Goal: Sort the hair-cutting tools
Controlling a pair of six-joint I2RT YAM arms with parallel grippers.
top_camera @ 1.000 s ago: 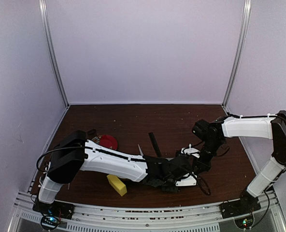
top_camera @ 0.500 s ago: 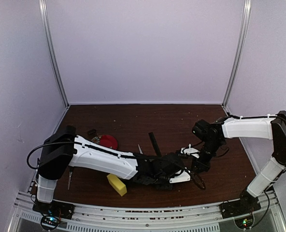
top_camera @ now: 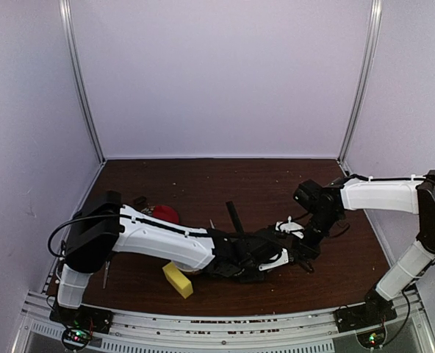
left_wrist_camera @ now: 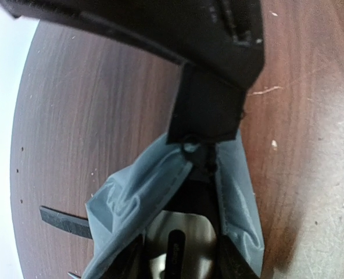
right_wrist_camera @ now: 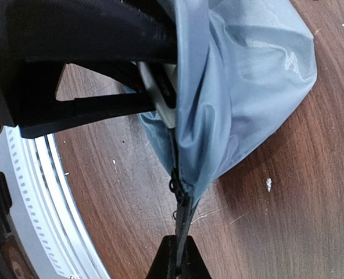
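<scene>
A grey-blue zip pouch (left_wrist_camera: 131, 203) lies on the brown table. My left gripper (top_camera: 263, 260) reaches into its mouth, shut on the black-and-silver hair clipper (left_wrist_camera: 178, 241), which sits inside the pouch. Holding that mouth taut, my right gripper (right_wrist_camera: 181, 264) is shut on the zipper end of the pouch (right_wrist_camera: 247, 87). The flat black comb (top_camera: 236, 218) lies just behind the left arm and also shows in the left wrist view as the comb (left_wrist_camera: 64, 221). One pair of scissors (top_camera: 105, 273) lies by the left arm's base, and a thin blade (top_camera: 211, 224) pokes out beside the comb.
A red plate (top_camera: 166, 215) sits at the left behind the left arm. Close to the front rail (top_camera: 225, 323) lies a yellow block (top_camera: 177, 281). Purple walls close in the table on three sides.
The left arm's elbow has swung back to the left, and its gripper has pushed the clipper farther into the pouch. The right gripper keeps its grip and has hardly moved.
</scene>
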